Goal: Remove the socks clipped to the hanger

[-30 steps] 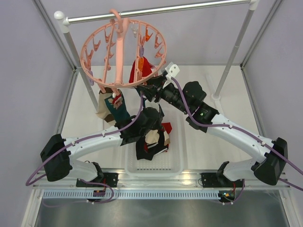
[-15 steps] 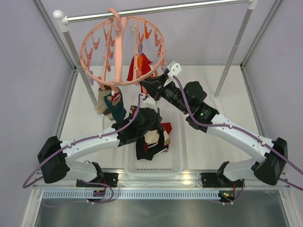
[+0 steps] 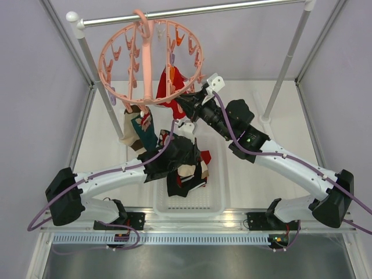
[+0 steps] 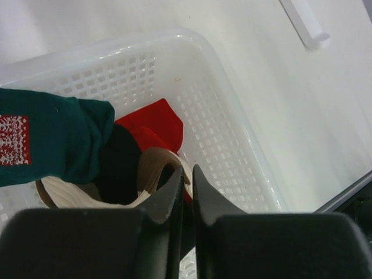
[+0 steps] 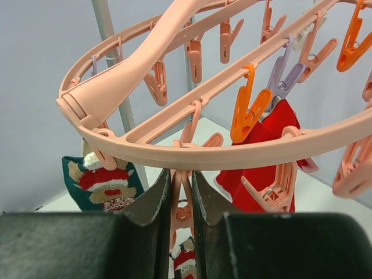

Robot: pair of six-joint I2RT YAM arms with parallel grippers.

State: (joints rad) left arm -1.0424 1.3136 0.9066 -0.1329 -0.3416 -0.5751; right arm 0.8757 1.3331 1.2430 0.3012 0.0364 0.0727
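Observation:
The salmon-pink hanger (image 3: 152, 58) hangs from the metal rail. A red sock (image 3: 170, 86) is clipped inside the ring. A dark teal patterned sock (image 3: 144, 131) and a beige-brown sock (image 3: 130, 138) hang at its near left edge. My right gripper (image 3: 180, 100) is under the ring's near edge. In the right wrist view it (image 5: 181, 186) is shut on a pink clip (image 5: 182, 200), with the red sock (image 5: 261, 168) to its right and the teal sock (image 5: 104, 183) to its left. My left gripper (image 4: 189, 174) is shut above the white basket (image 4: 232, 116); nothing shows between its jaws.
The basket (image 3: 218, 195) sits between the arm bases and holds red (image 4: 154, 125), black (image 4: 119, 171), beige (image 4: 157, 165) and teal (image 4: 52, 136) socks. The rail's uprights (image 3: 288, 58) stand at the left and right. Grey walls close in the sides.
My right gripper has stayed at the ring's near edge. The hanger has swung and the hanging socks have shifted. My left gripper has stayed over the basket.

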